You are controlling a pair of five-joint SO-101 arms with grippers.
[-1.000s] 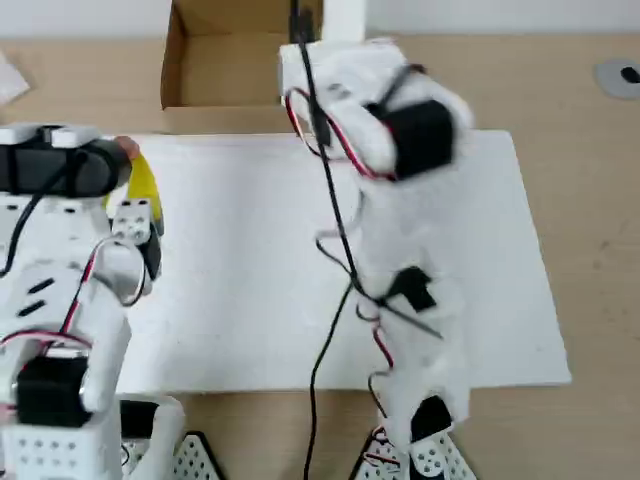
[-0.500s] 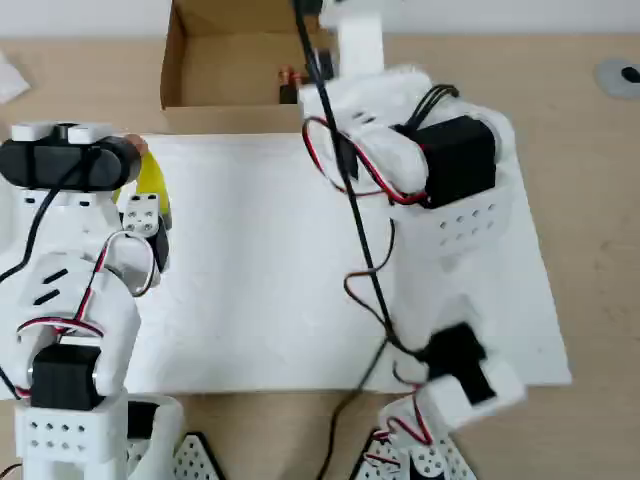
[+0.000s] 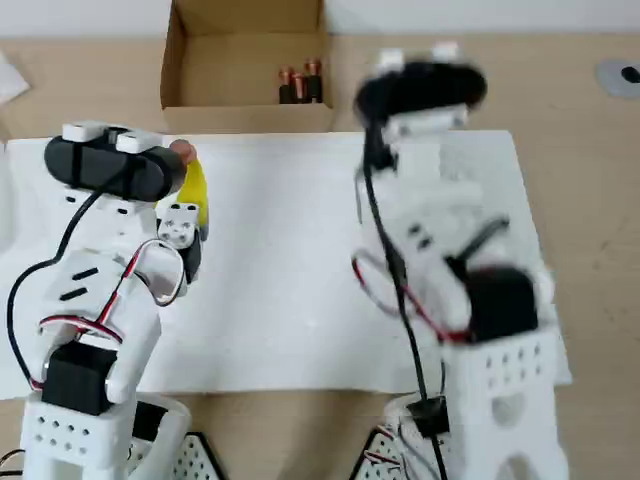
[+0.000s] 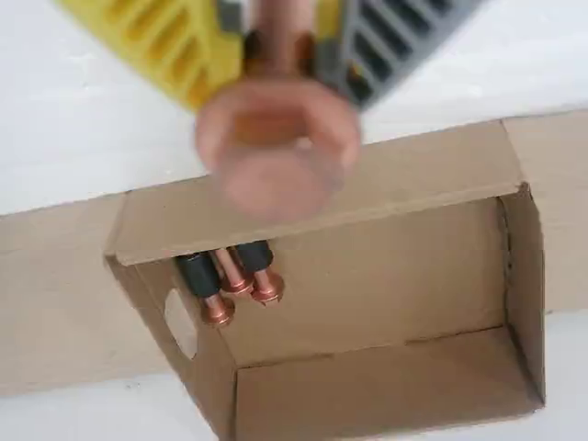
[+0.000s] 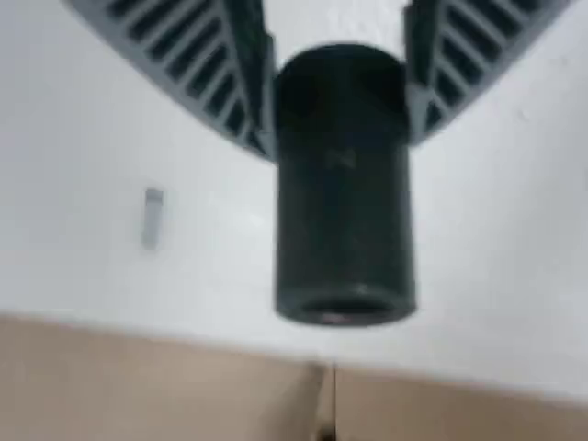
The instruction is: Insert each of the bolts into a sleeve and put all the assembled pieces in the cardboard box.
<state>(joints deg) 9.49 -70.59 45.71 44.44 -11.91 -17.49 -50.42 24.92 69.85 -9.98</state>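
You get bright, even light across the white sheet [image 3: 270, 270]. Shadows are soft and faint, darkest inside the box [image 3: 172, 70].

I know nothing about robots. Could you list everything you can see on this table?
Cardboard box: one, brown, at the table's far edge.
Assembled pieces: three, copper bolts in black sleeves, side by side inside the box.
Bolt: one, copper, in the left claw.
Sleeve: one, black, in the right claw.
Sheet: one, white, on the table under both arms.
Table: one, light wood.
Disc: one, grey, far right on the table.
Left claw: one, yellow and grey, shut on the bolt.
Right claw: one, grey, shut on the sleeve.
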